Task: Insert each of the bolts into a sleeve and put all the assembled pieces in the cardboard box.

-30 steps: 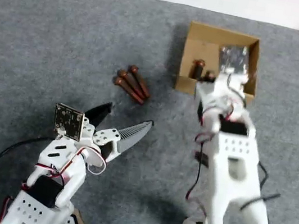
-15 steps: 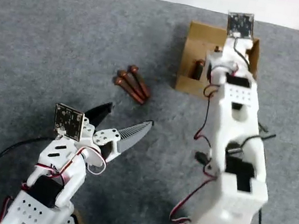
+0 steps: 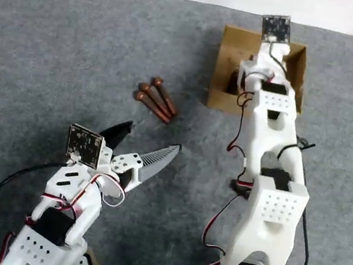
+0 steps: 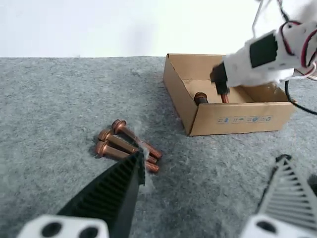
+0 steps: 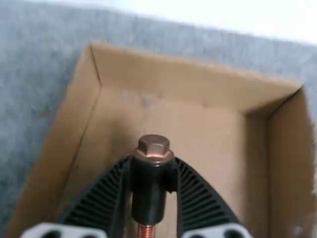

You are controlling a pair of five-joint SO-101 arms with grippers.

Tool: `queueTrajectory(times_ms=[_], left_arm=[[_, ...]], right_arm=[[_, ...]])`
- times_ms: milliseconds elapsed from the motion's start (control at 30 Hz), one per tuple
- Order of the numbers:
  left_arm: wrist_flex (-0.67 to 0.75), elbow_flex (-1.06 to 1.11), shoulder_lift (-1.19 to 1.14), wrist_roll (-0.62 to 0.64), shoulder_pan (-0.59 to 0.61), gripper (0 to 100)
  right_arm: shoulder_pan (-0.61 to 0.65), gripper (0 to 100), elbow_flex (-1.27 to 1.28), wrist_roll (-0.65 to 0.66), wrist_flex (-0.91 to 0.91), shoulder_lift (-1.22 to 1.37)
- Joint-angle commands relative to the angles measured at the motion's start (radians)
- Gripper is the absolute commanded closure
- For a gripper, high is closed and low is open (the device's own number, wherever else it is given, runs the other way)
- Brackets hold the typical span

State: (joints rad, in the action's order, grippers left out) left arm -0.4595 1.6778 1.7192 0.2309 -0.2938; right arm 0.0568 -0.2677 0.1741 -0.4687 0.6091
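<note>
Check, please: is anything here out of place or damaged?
Nothing stands out. The three bolts lie side by side on the carpet, the cardboard box stands intact, and the right tool grips a sleeved bolt above it.

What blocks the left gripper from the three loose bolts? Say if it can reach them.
Probably yes. The left gripper is open and pointed at the bolts, with only bare carpet between them.

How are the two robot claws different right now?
The left gripper is open and empty; the right gripper is shut on a sleeved bolt. The left sits over carpet near loose bolts; the right over the cardboard box. Both have black ribbed fingers.
</note>
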Motion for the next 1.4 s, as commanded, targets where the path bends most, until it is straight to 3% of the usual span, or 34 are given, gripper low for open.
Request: queueTrajectory(times_ms=[0, 133, 300, 467, 867, 1200, 1367], left_arm=[[-0.002, 0.019, 0.021, -0.008, 0.013, 63], [-0.002, 0.019, 0.019, -0.009, 0.013, 63], [-0.002, 0.019, 0.019, -0.009, 0.013, 63], [-0.002, 0.019, 0.019, -0.009, 0.013, 63], [-0.002, 0.019, 0.019, -0.009, 0.013, 63], [-0.002, 0.019, 0.019, -0.009, 0.01, 63], [-0.003, 0.019, 0.019, -0.009, 0.007, 63]], right_arm=[[-0.012, 97.1, -0.074, 0.009, -0.079, -0.018], [-0.016, 90.1, -0.074, 0.009, -0.091, -0.021], [-0.027, 90.1, -0.076, 0.009, -0.096, -0.025], [-0.035, 90.1, -0.15, 0.003, -0.249, -0.041], [-0.041, 90.1, -0.277, -0.325, -0.705, -0.222], [-0.084, 90.1, -0.275, -0.813, -1.095, -0.343], [-0.191, 90.1, -0.271, -0.848, -1.242, -0.337]])
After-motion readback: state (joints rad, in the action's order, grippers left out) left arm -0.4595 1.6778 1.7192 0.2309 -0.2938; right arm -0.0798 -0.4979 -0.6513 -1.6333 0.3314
